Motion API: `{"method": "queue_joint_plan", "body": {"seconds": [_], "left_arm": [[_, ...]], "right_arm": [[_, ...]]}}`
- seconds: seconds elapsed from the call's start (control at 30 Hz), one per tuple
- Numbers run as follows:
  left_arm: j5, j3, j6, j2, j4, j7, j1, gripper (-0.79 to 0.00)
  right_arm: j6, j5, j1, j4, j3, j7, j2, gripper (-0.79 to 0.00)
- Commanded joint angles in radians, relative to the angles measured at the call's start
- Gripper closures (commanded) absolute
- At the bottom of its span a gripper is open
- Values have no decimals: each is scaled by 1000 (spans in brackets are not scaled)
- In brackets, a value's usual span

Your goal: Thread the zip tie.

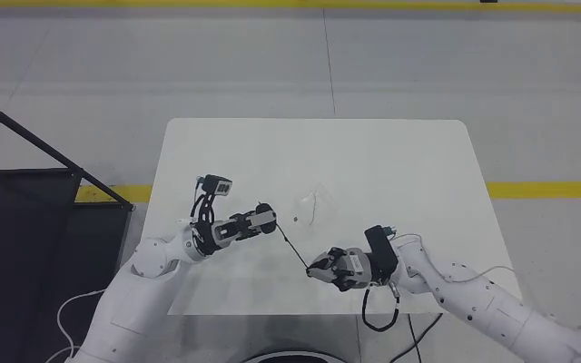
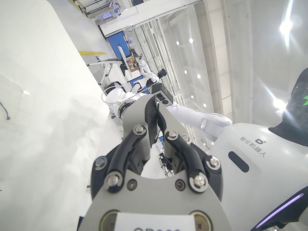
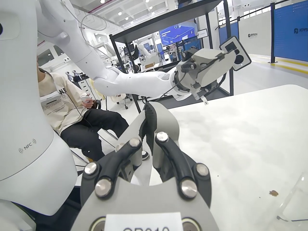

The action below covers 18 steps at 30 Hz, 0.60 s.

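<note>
Currently, the zip tie (image 1: 292, 245) is being held over the desk (image 1: 399, 172) as a thin black line stretched between the two grippers, near the desk's front edge. One end is being gripped by the left gripper (image 1: 270, 218), whose fingers (image 2: 134, 111) are being held nearly together. The other end is being gripped by the right gripper (image 1: 316, 267), whose fingers (image 3: 166, 118) are being pressed together.

A clear plastic piece (image 1: 310, 205) is being carried by the desk just beyond the tie, apart from both grippers. A small brown speck (image 3: 273, 193) is being shown near it. A black frame (image 1: 54, 159) is being shown beside the desk's left edge.

In both wrist views the tie is being hidden by the pads, so the exact grip points cannot be made out. Which end bears the tie's head cannot be told. The plastic piece is being cut off at the edge of each wrist view.
</note>
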Motion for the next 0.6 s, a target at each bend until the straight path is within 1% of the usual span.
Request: {"method": "queue_joint_plan", "body": {"seconds": [0.0,0.2,0.3,0.33,0.43,0.5,0.57], "left_arm": [[1,0,3,0,-3,6,1,-785],[-2,-9,4,1,-10,9,6,-785],[-12,-22,-3,2,-8,11,12,-785],[-17,-29,-7,3,-8,13,16,-785],[-32,-58,-21,7,-9,16,34,-785],[-41,-82,-30,11,-11,17,50,-785],[-52,-106,-37,14,-15,15,65,-785]], "right_arm": [[0,-1,14,3,-7,0,1,0],[0,-7,43,-7,-7,18,16,0],[0,18,47,-3,17,72,29,0],[18,32,44,-4,30,104,35,0],[135,90,22,-66,71,234,57,0],[252,130,0,-135,104,352,79,0],[402,163,-28,-227,142,487,104,0]]}}
